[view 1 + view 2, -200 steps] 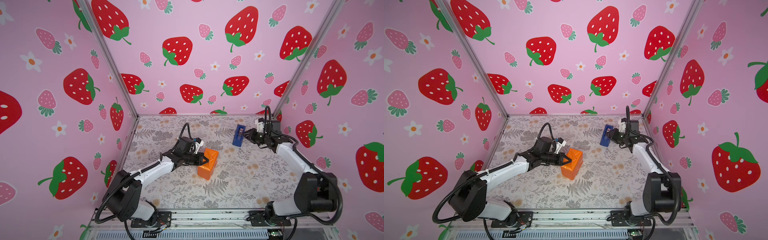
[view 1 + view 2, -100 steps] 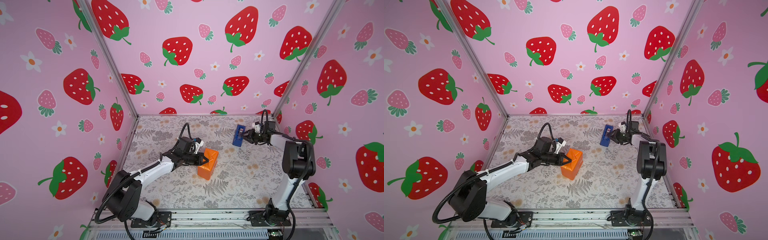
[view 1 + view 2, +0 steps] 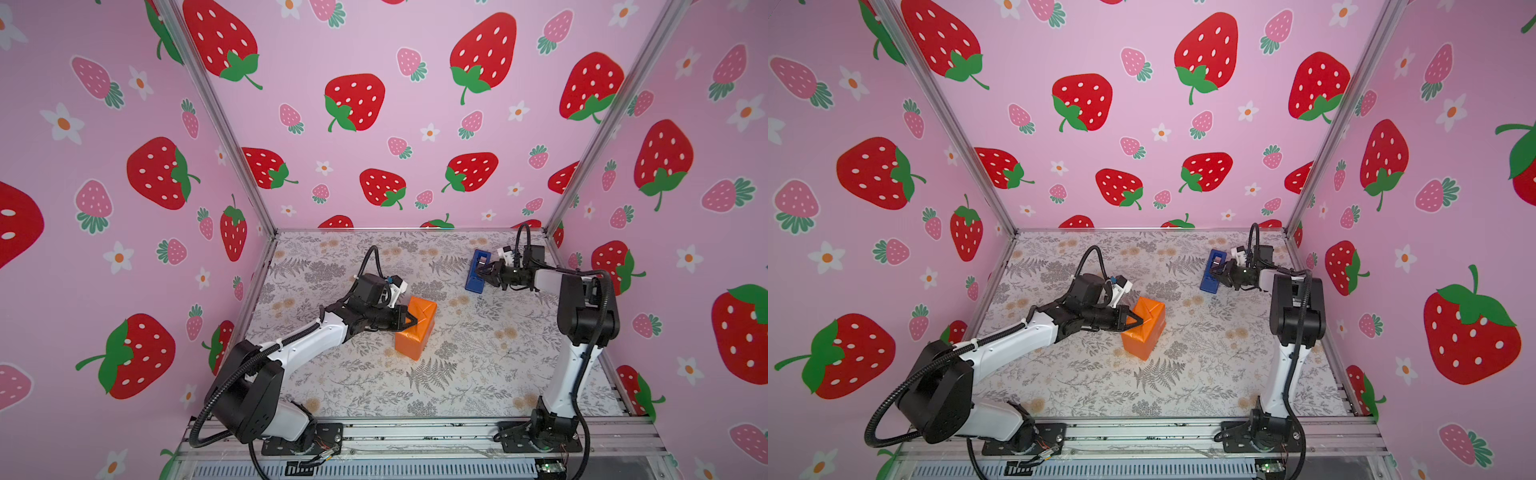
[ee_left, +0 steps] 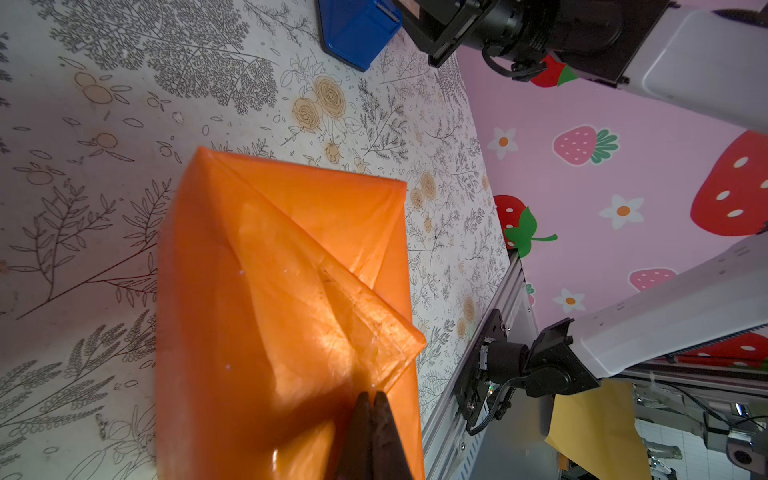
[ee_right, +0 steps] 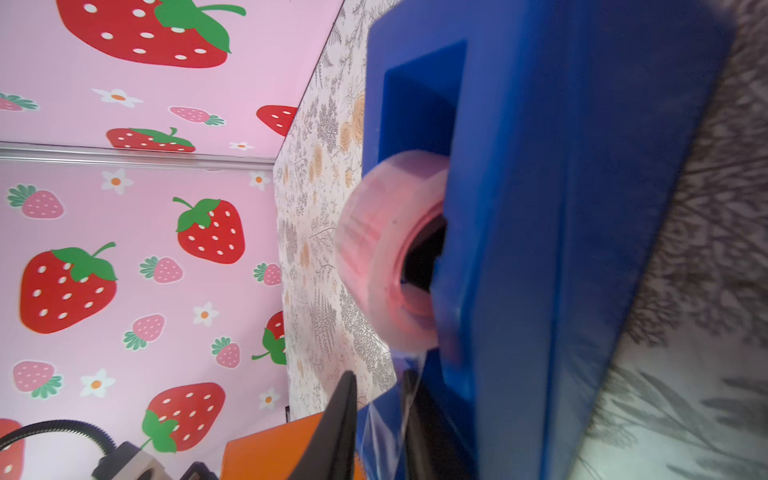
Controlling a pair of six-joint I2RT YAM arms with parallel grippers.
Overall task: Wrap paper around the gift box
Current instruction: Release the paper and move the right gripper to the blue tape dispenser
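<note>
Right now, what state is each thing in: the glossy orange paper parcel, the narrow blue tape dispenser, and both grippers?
Glossy orange paper: folded right round the parcel, triangular flap on top.
Gift box: hidden under the paper.
Left gripper: shut, tips on the flap.
Narrow blue tape dispenser: on the table, roll loaded.
Right gripper: open, jaws either side of the clear tape end.

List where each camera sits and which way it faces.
Both top views: high at the front, looking down into the cell; left arm and right arm show whole.
Left wrist: on the left arm, looking along shut jaws at the wrapped gift box; right arm beyond.
Right wrist: on the right arm, looking along parted jaws at the tape dispenser.
Shared: every view shows box and dispenser.
</note>
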